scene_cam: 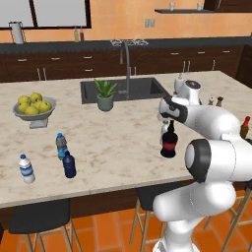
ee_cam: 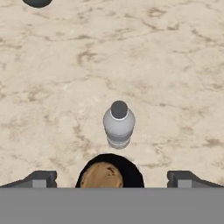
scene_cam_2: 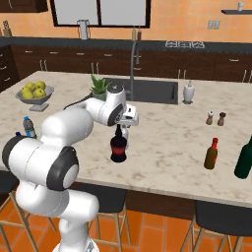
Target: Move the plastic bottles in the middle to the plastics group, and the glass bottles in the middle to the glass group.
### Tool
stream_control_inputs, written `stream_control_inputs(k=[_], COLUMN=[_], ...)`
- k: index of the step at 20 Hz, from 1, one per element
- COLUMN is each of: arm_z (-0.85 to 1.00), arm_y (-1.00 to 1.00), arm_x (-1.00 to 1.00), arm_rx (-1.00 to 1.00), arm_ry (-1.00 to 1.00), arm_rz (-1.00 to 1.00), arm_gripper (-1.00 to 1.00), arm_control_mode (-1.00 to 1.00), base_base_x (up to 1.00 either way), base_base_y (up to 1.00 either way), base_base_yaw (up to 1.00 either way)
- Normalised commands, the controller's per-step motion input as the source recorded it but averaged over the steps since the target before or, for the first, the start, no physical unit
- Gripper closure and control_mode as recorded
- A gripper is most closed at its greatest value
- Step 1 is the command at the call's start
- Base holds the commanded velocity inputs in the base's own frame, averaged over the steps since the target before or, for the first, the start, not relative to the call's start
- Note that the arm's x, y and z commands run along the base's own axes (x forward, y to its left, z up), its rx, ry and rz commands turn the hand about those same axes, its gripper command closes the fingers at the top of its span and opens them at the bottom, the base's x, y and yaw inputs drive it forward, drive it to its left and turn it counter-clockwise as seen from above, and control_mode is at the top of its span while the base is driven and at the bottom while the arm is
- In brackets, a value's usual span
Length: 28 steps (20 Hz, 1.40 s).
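Observation:
The black round-bodied bottle with a red label band (scene_cam: 168, 143) (scene_cam_2: 118, 146) stands near the counter's front edge. My gripper (scene_cam: 166, 122) (scene_cam_2: 121, 129) (ee_cam: 112, 178) hovers just above its neck, open. In the hand view the bottle's cork-topped mouth (ee_cam: 104, 176) lies between the wide-apart fingertips (ee_cam: 41, 178). The slim clear greyish bottle (ee_cam: 118, 124) stands just beyond it. The navy bottle (scene_cam: 69, 165) stands beside the two blue-labelled water bottles, one blue-capped (scene_cam: 61, 145) (scene_cam_2: 29, 127) and one white-capped (scene_cam: 26, 169). At the right stands the brown red-topped bottle (scene_cam: 244, 128) (scene_cam_2: 211, 154).
A fruit bowl (scene_cam: 34, 109) sits at the left, and a potted plant (scene_cam: 105, 95) stands beside the sink (scene_cam: 142, 88). A green bottle (scene_cam_2: 243, 158), two shakers (scene_cam_2: 215, 118) and a soap dispenser (scene_cam_2: 189, 91) stand on the right half of the counter.

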Motion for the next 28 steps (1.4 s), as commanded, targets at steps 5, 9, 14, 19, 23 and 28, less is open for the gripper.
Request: stream_control_inputs(k=[5, 9, 14, 19, 23, 28], arm_z=[-0.37, -0.32, -0.14, 0.11, 0.52, 0.61], arm_y=[0.00, 0.00, 0.04, 0.00, -0.05, -0.12], arm_x=[-0.18, -0.29, -0.22, -0.21, -0.38, -0.33], arm_rx=[0.00, 0.00, 0.00, 0.00, 0.00, 0.00], arm_ry=[-0.01, -0.18, -0.27, -0.23, 0.00, 0.11], arm_rz=[0.00, 0.00, 0.02, 0.04, 0.00, 0.00], arm_gripper=[1.00, 1.00, 1.00, 1.00, 1.00, 1.00], arm_control_mode=[-1.00, -1.00, -1.00, -1.00, -1.00, -1.00], base_base_x=[0.00, 0.00, 0.00, 0.00, 0.00, 0.00], base_base_y=[0.00, 0.00, 0.00, 0.00, 0.00, 0.00], base_base_yaw=[0.00, 0.00, 0.00, 0.00, 0.00, 0.00])
